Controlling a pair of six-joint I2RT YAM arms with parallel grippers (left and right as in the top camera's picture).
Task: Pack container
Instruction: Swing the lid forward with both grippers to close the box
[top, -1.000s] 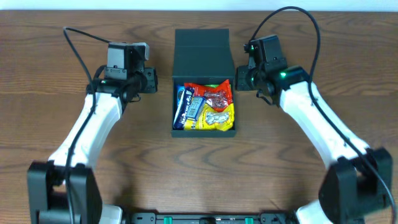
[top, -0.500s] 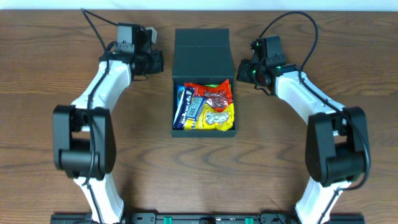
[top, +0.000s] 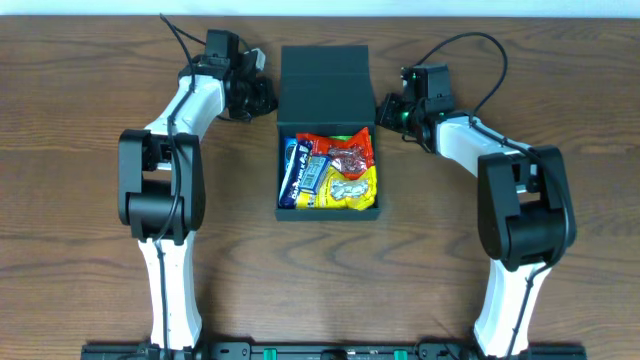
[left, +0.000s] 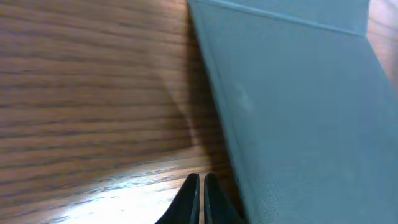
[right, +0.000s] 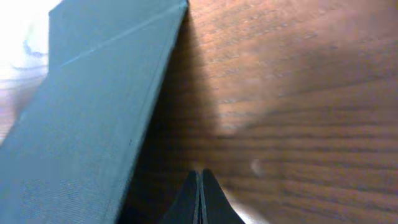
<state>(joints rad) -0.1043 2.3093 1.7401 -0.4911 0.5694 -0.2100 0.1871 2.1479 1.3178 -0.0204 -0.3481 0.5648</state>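
Observation:
The container (top: 326, 90) is a dark teal-black square box in the middle of the table, its hinged lid laid open toward the far side. Inside lie colourful snack packets (top: 330, 170): blue, red and yellow. My left gripper (top: 267, 102) is shut and empty, just off the lid's left edge; in the left wrist view its tips (left: 200, 182) are close beside the lid (left: 298, 112). My right gripper (top: 384, 107) is shut and empty, just off the lid's right edge; in the right wrist view its tips (right: 199, 177) are near the lid (right: 87, 124).
The wooden table (top: 90, 200) surrounds the box. Both arms reach in from the near side, and their cables loop above the far corners.
Both grippers have moved inward and farther from me, from beside the box to each side of the open lid. The box and packets have not moved.

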